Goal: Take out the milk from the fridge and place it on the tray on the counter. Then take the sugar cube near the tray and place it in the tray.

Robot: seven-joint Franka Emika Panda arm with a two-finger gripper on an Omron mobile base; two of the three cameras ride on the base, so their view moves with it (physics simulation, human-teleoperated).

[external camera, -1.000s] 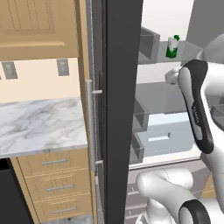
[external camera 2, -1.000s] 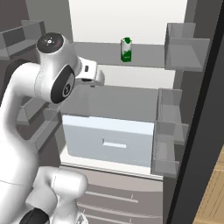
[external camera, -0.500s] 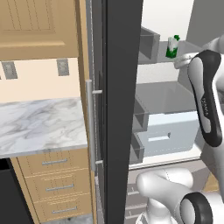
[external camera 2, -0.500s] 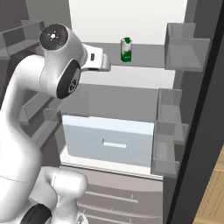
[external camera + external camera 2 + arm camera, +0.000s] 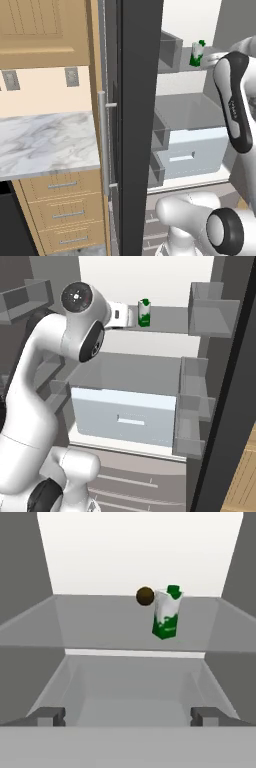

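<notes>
milk (image 5: 166,616) upright on fridge (image 5: 165,321) shelf, hand (image 5: 127,716) spread apart, short of it

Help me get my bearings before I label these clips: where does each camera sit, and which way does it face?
Left base view: behind the arm's left, looking past the fridge door and counter into the fridge; the arm rises at right.
Right base view: behind the arm's right, facing the fridge shelves; the arm rises at left, reaching toward the milk.
Hand view: on the hand, looking along the open jaws at the shelf; the gripper shows at the bottom, short of the milk.
All three share the milk, upright on the upper shelf.
</notes>
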